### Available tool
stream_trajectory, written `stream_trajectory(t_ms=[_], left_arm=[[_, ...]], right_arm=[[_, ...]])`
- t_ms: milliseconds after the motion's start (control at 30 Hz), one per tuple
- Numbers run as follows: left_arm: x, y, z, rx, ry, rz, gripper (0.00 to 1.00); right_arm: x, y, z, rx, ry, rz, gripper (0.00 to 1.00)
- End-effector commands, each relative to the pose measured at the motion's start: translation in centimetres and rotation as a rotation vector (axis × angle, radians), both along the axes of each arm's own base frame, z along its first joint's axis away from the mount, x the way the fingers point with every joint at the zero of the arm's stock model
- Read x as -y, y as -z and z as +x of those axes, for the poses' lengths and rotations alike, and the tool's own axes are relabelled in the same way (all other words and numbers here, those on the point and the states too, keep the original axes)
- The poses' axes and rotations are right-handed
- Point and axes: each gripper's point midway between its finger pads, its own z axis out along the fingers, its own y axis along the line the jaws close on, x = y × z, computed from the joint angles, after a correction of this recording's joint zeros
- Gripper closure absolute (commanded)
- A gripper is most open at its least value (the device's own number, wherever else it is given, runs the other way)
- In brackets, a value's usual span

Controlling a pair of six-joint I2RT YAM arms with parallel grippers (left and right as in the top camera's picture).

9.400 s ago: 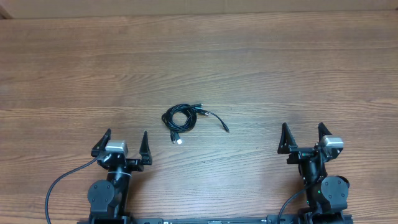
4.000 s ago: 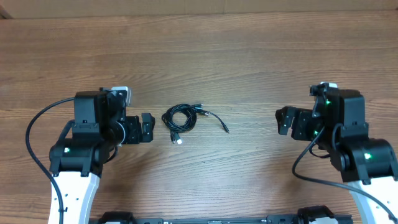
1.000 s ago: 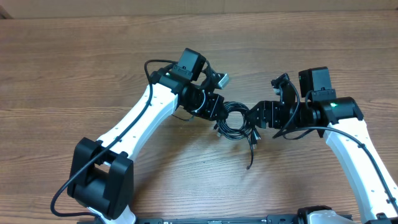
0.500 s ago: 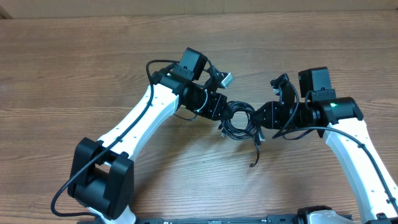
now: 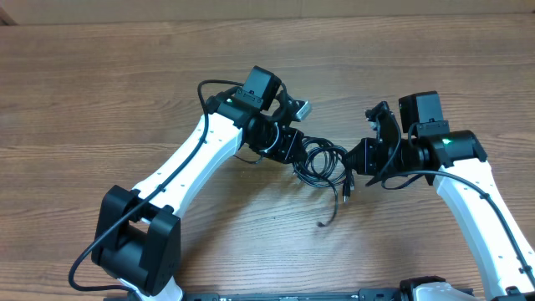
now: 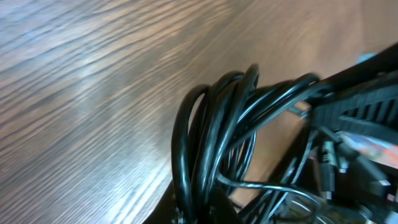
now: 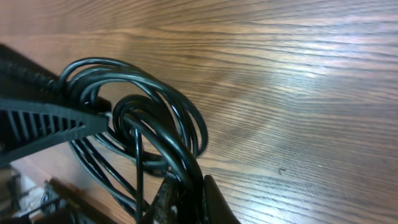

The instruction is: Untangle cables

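Note:
The cables are a coil of thin black cords, held between both grippers above the wooden table. My left gripper is shut on the coil's left side. In the left wrist view several strands run down into the gripper. My right gripper is shut on the coil's right side, and in the right wrist view its fingers pinch a thick loop. One loose tail hangs down toward the table, and a plug end dangles beside it.
The left arm reaches in diagonally from the lower left. From the lower right comes the right arm. Each wrist view shows the other gripper's ribbed black finger close against the coil.
My right gripper has shut on the coil's right side. The loose tail has swung left and lower. The left gripper has kept its hold.

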Motion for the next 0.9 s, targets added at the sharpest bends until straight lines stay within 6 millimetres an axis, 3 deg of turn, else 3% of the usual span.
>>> stream_trajectory(t_ms=[0,133,200,300,400,533,700,867], left_arm=[[-1.8,0.9,1.3,0.038,-0.061,0.122,0.96],[-2.3,1.2,0.9,0.021,-0.065,0.144,0.96],[-2.4,1.2,0.9,0.015,-0.068,0.151,0.96],[-2.7,1.2,1.1,0.013,-0.077,0.150,0.96],[-2.7,0.8,1.2,0.011,-0.077,0.127,0.96],[-1.0,-1.1,0.7,0.037,0.006,-0.009,0.96],[-0.1,-2.0,0.2,0.047,0.064,-0.083,0.96],[0.9,-3.3,-0.8,0.030,0.126,-0.182,0.96]], right_arm=[[3.0,0.3,1.5,-0.003,0.182,-0.135,0.96],[6.1,1.1,1.7,-0.050,0.405,-0.253,0.96],[7.9,1.5,1.2,-0.090,0.542,-0.316,0.86],[8.7,1.7,0.7,-0.119,0.609,-0.342,0.84],[8.5,1.7,0.7,-0.121,0.606,-0.337,0.70],[6.2,1.3,1.0,-0.105,0.466,-0.242,0.64],[0.2,-0.8,0.4,0.025,-0.004,0.000,0.59],[-0.7,-1.4,0.4,0.099,-0.126,0.024,0.59]])
